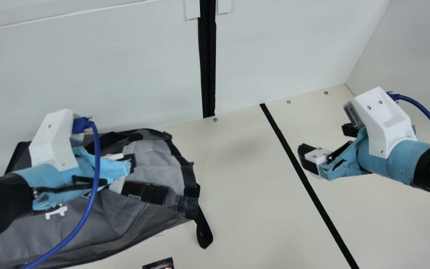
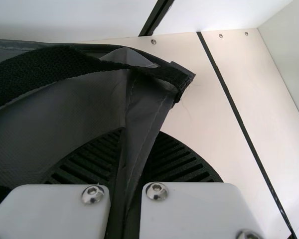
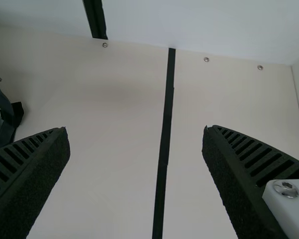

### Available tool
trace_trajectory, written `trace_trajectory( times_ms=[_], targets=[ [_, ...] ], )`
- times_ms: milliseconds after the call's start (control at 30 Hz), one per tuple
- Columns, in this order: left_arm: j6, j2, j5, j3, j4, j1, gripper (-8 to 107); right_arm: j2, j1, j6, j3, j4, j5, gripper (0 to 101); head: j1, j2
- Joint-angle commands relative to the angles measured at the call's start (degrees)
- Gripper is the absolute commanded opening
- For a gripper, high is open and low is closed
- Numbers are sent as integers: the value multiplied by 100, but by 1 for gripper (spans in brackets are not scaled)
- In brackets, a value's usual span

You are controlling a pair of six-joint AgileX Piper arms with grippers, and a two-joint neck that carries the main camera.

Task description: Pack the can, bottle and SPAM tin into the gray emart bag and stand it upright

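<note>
Left pincer (image 1: 132, 163) grips gray bag (image 1: 84, 220), right pincer (image 1: 327, 145) gapes above cream table (image 1: 245, 224), 1 black stripe (image 1: 320, 205), white walls (image 1: 88, 74) behind

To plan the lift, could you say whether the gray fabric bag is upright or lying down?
The bag is lying down: its mouth faces sideways, with the dark-labelled plastic bottle flat inside.
</note>
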Motion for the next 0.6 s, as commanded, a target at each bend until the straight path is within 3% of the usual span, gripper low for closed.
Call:
trace_trajectory(
  times_ms=[0, 567],
  targets=[
    [0, 0, 0, 0, 0, 0, -8, -21, 5, 259, -36, -208, 26, 95, -130, -5],
    [0, 0, 0, 0, 0, 0, -8, -148, -68, 1519, -622, -1289, 513, 95, -130, -5]
  ],
)
